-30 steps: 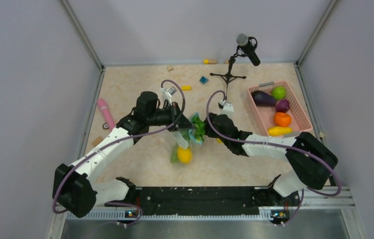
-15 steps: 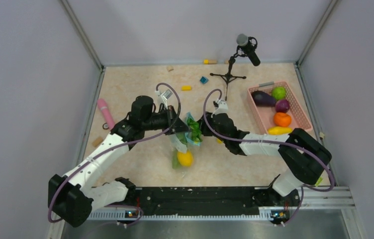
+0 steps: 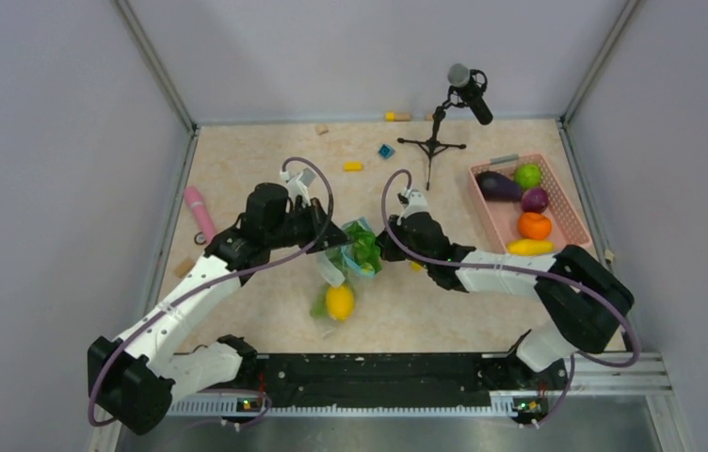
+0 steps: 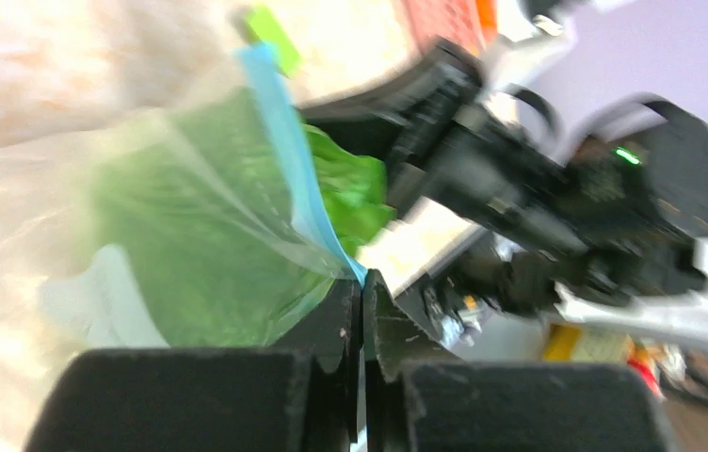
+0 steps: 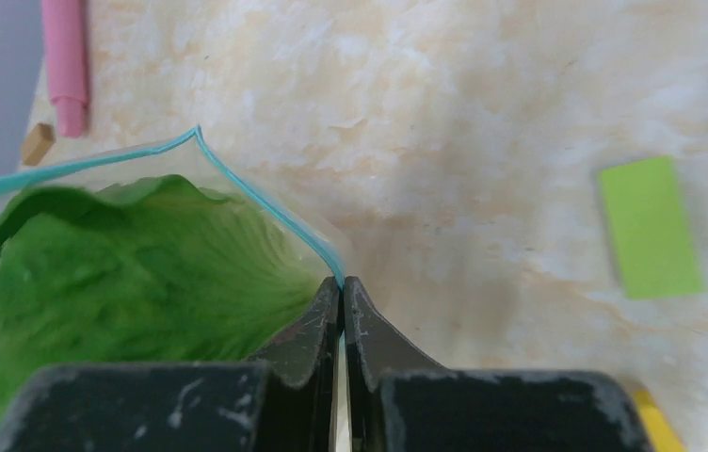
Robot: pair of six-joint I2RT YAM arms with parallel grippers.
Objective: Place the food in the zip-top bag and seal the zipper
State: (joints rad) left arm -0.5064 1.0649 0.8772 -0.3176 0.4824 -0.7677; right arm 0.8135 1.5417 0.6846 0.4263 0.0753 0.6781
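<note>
Between my two sets of fingertips, seen from above, hangs the zip-top bag (image 3: 350, 259). My left gripper (image 3: 331, 247) holds one side of its mouth and my right gripper (image 3: 383, 247) holds the other. A lemon (image 3: 339, 301) appears to sit in the bag's closed end, down away from both tips toward my bases. More food waits in the pink basket (image 3: 569, 200), well off beyond my right fingers, so I judge that arm the nearer one for fetching.

From my left wrist, the fingers are clenched on one lip of the open mouth, partway along it. Its teal strip runs straight away from the tips toward my right arm, with a green leaf (image 4: 190, 226) filling the film beside it.

From my right wrist, the fingers are pinched tight on the mouth's other lip, partway along it, and the strip leads off to the left of the tips over the leaf. The zipper's long axis therefore lies across the line between the tips. Its two lips are held apart.
</note>
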